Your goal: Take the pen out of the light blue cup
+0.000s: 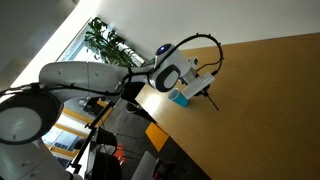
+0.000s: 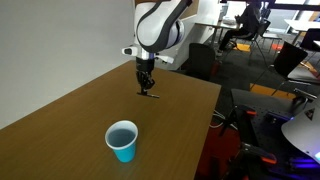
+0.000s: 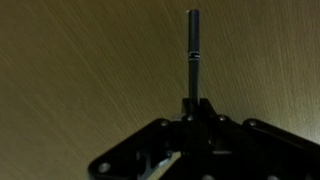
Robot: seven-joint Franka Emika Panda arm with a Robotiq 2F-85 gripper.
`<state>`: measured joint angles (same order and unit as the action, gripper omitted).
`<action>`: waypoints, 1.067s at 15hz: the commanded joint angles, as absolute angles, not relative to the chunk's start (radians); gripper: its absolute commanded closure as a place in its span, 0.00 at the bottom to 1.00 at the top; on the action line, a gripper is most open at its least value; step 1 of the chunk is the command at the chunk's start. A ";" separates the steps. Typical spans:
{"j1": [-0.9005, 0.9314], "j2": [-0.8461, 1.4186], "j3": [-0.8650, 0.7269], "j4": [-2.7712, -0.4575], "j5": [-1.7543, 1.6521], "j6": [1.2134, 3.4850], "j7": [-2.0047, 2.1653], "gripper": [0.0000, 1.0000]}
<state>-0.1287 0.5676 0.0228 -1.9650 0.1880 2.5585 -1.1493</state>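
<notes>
The light blue cup stands upright on the wooden table, and I see nothing inside it. In an exterior view it shows as a cyan patch beside the arm. My gripper is well away from the cup, over the table near its far edge. It is shut on the pen, a thin dark stick that juts out from between the fingertips. The pen hangs over the table; I cannot tell whether it touches.
The table edge drops off to an office floor with chairs and desks. A potted plant stands by the window behind the arm. The arm's body stretches in from beside the table.
</notes>
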 commanded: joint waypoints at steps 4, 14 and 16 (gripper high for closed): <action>-0.167 0.604 0.064 -1.893 0.158 2.514 -1.108 0.44; -0.177 0.449 0.108 -2.034 0.181 2.577 -1.135 0.00; -0.174 0.384 0.124 -2.089 0.189 2.584 -1.145 0.00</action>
<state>-0.1595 0.5087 0.0904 -1.9702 0.1874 2.5544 -1.1490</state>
